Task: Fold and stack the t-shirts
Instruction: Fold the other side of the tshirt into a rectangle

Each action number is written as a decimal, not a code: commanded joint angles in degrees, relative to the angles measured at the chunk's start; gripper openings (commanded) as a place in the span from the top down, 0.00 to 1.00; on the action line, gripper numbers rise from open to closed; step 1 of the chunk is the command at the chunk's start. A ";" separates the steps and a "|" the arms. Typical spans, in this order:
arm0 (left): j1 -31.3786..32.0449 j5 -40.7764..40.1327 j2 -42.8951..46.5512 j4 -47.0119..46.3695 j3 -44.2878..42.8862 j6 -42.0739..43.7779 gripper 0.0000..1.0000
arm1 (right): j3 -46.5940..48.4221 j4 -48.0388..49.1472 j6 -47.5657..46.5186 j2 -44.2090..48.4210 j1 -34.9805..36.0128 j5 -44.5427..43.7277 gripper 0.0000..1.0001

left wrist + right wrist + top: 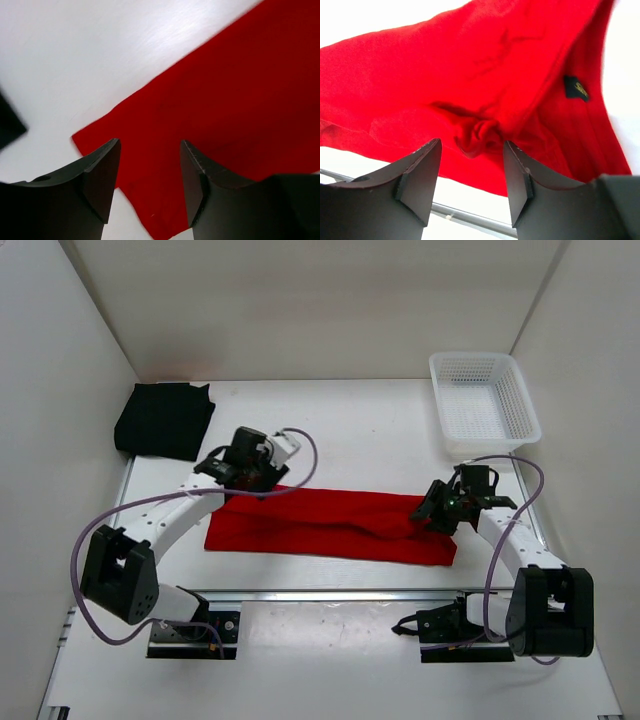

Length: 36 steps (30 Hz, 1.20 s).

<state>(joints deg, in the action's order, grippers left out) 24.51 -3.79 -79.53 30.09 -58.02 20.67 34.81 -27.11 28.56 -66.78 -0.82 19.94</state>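
Across the middle of the white desk lies the red soft cloth t-shirt, folded lengthwise into a long flat band. Its left end is neat; the right end is wider, w/ a small bunched wrinkle & a black neck label showing. At the far left corner sits the black cloth t-shirt, already a compact folded square. No orange one in view. So approx 1 done, red part-way: prob. needs cross folds, then stacking. Nothing stacked yet. Left jaws hang apart over red's left end, gripping nothing. Right jaws are also apart, just above the wrinkle, no cloth between them.
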 commanded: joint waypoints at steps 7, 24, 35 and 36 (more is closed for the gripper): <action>22.21 9.94 -4.66 -20.39 0.63 18.51 0.37 | 0.00 0.75 0.97 1.73 -5.15 -2.19 0.78; 30.77 29.03 -23.65 -31.40 -7.28 -33.66 0.24 | -5.54 8.92 0.01 1.83 -5.77 6.43 0.57; 24.80 15.57 -23.83 -24.12 -5.35 -27.53 0.22 | -8.71 18.33 6.08 -1.15 -4.19 11.87 0.77; 25.49 15.05 -23.66 -24.20 -4.65 -26.74 0.22 | -8.44 17.45 5.99 -1.33 -4.10 11.96 0.91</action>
<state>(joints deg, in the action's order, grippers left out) 49.56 13.76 -105.56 4.23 -64.16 -8.78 25.91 -13.06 33.12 -67.57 -5.56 29.74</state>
